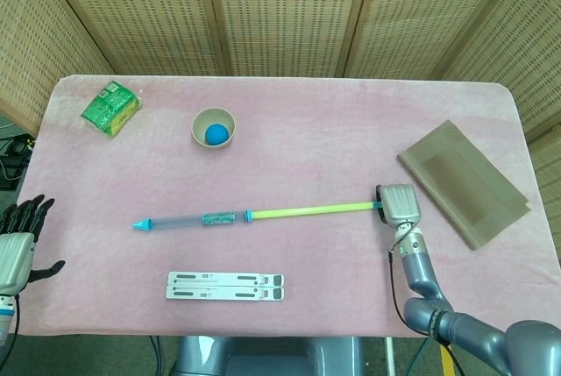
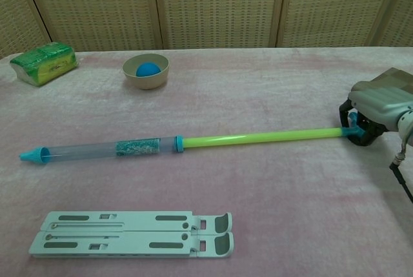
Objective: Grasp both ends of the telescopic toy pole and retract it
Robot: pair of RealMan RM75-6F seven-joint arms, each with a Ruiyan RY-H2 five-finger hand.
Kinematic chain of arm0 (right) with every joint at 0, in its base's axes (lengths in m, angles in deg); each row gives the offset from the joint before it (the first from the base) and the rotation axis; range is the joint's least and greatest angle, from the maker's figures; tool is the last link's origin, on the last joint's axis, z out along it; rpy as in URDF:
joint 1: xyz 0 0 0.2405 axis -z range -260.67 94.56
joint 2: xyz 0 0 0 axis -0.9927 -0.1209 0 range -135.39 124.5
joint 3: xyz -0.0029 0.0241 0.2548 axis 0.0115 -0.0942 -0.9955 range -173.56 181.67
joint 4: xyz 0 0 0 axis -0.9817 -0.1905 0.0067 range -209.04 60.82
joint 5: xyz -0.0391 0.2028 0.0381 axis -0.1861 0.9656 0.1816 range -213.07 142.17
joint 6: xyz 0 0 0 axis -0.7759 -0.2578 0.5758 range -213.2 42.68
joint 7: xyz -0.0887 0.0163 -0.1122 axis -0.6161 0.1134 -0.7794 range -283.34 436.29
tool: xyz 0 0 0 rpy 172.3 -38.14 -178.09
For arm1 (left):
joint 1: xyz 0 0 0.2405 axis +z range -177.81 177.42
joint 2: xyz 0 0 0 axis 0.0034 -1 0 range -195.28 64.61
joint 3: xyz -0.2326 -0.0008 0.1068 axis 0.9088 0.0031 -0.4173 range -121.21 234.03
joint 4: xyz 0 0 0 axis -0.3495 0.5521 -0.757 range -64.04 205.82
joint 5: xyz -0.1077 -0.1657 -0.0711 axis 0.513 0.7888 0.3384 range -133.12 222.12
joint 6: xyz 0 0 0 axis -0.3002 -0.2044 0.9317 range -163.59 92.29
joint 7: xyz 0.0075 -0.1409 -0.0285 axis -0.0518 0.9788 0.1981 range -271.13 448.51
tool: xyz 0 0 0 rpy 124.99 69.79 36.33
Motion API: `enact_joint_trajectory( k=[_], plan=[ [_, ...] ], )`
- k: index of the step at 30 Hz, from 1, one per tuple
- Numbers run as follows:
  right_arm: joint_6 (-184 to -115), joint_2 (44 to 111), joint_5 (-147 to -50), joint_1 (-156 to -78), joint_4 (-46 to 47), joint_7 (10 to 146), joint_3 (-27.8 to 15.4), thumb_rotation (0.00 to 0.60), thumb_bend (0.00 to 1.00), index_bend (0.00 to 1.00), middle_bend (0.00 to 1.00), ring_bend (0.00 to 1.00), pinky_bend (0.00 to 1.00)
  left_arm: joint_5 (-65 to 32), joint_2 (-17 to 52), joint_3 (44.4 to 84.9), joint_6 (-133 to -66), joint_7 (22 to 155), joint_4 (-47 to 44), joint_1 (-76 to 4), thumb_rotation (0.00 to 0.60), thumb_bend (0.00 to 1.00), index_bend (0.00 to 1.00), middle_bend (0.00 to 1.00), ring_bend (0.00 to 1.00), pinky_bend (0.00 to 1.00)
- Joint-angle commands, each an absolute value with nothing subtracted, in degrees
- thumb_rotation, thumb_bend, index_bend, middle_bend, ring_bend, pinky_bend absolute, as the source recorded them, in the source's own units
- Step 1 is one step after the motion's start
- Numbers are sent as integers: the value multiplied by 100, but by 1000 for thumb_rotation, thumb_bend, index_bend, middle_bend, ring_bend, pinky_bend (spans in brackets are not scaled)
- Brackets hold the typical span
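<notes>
The telescopic toy pole (image 1: 254, 214) lies extended across the pink table, with a clear tube and cyan tip (image 1: 140, 224) at its left and a thin green rod (image 2: 258, 138) at its right. My right hand (image 1: 397, 205) grips the rod's blue right end (image 2: 352, 126), fingers curled around it (image 2: 377, 106). My left hand (image 1: 17, 240) hangs open off the table's left edge, far from the cyan tip (image 2: 31, 155); the chest view does not show it.
A folded white stand (image 1: 225, 286) lies near the front edge, below the pole. A beige bowl holding a blue ball (image 1: 215, 128) and a green packet (image 1: 111, 107) sit at the back left. A brown folded cloth (image 1: 462, 182) lies right of my right hand.
</notes>
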State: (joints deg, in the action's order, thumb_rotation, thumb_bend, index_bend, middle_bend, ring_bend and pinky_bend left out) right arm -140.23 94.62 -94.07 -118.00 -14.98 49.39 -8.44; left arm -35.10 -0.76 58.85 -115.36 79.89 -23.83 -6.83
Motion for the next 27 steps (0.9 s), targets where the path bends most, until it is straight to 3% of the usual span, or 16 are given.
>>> enact_joint_trajectory(
  k=[1,15,27],
  plan=[
    [-14186,9324,-9460,-11751,-1200,4845,-826,600,595,806,1000,992,629,-3523,-77,5875,-11533,7989,-2389,-685,600,136,0,0,0,0],
    [-15363,8407,-8665,-11796,1271,2842,-1227,600,619,843,1000,999,643,-3530,-63,5847,-11476,7962,-2420,-712,600,142,0,0,0,0],
    [-16043,7895,-8112,-12033,2147,2043,-1606,600,619,848,1000,1000,646,-3239,5,6124,-11472,7643,-2500,-869,600,156,6,0,0,5]
  ],
)
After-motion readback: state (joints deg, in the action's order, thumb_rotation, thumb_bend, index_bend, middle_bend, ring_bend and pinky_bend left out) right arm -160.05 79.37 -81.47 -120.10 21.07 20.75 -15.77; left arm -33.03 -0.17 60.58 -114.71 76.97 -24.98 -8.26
